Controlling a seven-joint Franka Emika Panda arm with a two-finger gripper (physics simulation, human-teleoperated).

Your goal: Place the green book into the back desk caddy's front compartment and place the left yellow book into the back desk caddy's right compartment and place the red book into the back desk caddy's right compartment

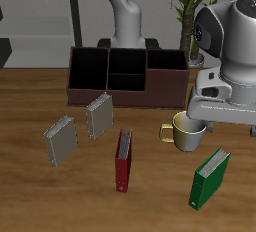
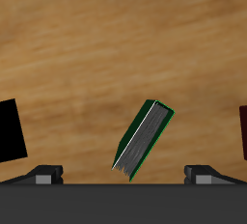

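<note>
Green hardcover first: the green book (image 1: pixel 210 177) stands on edge on the wooden counter (image 1: pixel 30 191) near its front edge, white page edges showing, apart from every other object. In the wrist view the same book (image 2: pixel 145 139) sits tilted on bare wood below the pincer (image 2: pixel 123 174), with only the two fingertips (image 2: pixel 46 174) visible at the frame's edge; they stand spread well apart with nothing between them, and do not touch the book.

The red book (image 1: pixel 123 161) lies toward the middle of the counter, nearer the front edge than the two grey-tan books (image 1: pixel 99 116) beside it, the second grey-tan one (image 1: pixel 60 140) lying a little closer to the front. A pale yellow-green mug (image 1: pixel 186 130) stands between the red book and the robot's wrist, under the big white arm.

At the back edge sits the back desk caddy (image 1: pixel 128 94), dark maroon-brown, with dividers. Its front compartment (image 1: pixel 128 79) in the middle looks dark and holds no visible book; the right compartment (image 1: pixel 166 62), the end section nearest the potted plant (image 1: pixel 190 6), likewise shows no book.
</note>
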